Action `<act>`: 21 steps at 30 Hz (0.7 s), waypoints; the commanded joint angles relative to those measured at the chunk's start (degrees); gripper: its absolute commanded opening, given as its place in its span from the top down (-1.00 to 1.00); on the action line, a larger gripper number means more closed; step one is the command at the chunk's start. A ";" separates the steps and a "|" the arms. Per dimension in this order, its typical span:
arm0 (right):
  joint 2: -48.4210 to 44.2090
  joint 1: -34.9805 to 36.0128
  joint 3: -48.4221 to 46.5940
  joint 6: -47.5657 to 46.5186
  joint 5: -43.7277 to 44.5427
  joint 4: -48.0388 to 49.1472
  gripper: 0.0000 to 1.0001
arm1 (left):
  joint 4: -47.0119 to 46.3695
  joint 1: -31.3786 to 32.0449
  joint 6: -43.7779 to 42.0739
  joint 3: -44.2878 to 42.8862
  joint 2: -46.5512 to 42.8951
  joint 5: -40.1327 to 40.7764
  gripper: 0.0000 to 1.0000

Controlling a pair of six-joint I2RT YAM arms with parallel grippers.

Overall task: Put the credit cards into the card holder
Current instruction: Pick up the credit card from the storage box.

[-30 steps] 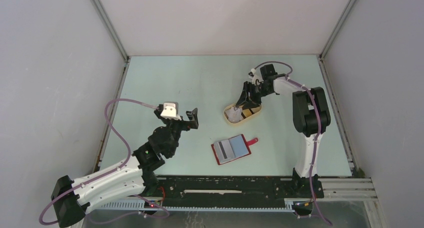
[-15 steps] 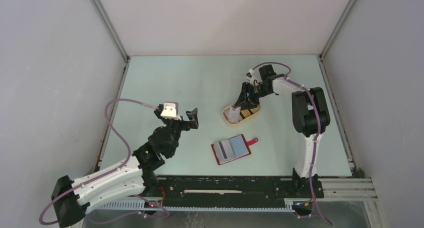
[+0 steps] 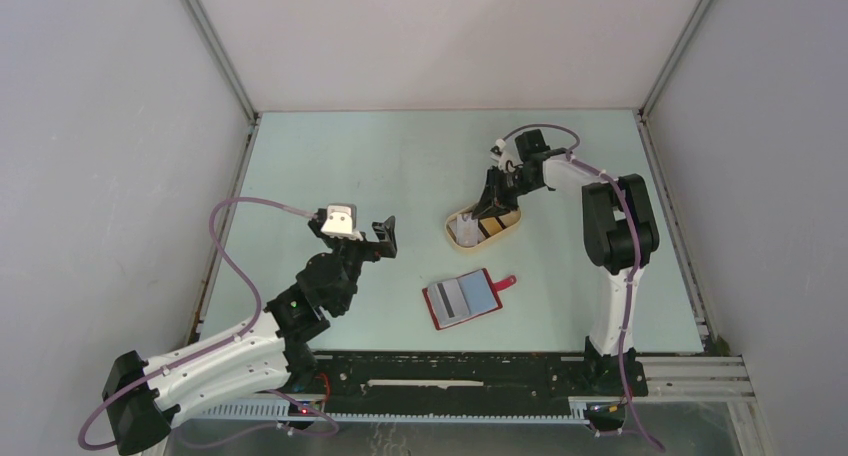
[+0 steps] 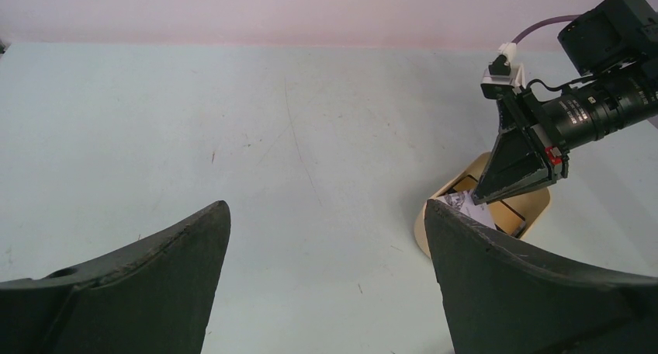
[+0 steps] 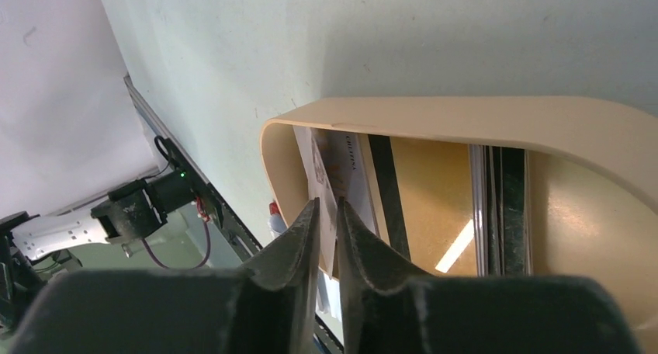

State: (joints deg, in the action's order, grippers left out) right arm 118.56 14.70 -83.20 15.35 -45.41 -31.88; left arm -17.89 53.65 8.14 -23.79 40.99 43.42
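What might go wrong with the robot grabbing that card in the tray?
The right gripper straddles only an edge of one credit card, so it may slip out when lifted. Neighbouring cards lean close by and might get dragged along. It could also nudge the beige tray.

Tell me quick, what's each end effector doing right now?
Left end effector: open, empty.
Right end effector: closed on a whitish-grey thin plastic card in the beige oval tray.
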 commanded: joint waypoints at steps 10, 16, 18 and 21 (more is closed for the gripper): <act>-1.34 -3.49 -0.03 -2.17 -1.43 1.21 0.96 | -1.11 -0.39 0.82 -0.38 -0.02 1.67 -1.00; -2.01 -5.76 0.27 -5.14 -6.69 1.11 1.00 | -1.08 -0.38 0.82 -0.48 0.05 1.67 -1.00; -2.46 -6.55 0.54 -6.30 -8.61 1.37 1.00 | -1.06 -0.39 0.82 -0.42 0.01 1.67 -1.00; -3.33 -7.66 0.72 -8.76 -11.90 1.14 1.00 | -1.04 -0.39 0.82 -0.38 0.01 1.67 -1.00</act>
State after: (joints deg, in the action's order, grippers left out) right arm 118.54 8.32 -82.91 11.07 -51.53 -31.48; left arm -17.87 53.65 8.14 -23.79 40.99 43.42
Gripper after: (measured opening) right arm 0.007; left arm 0.996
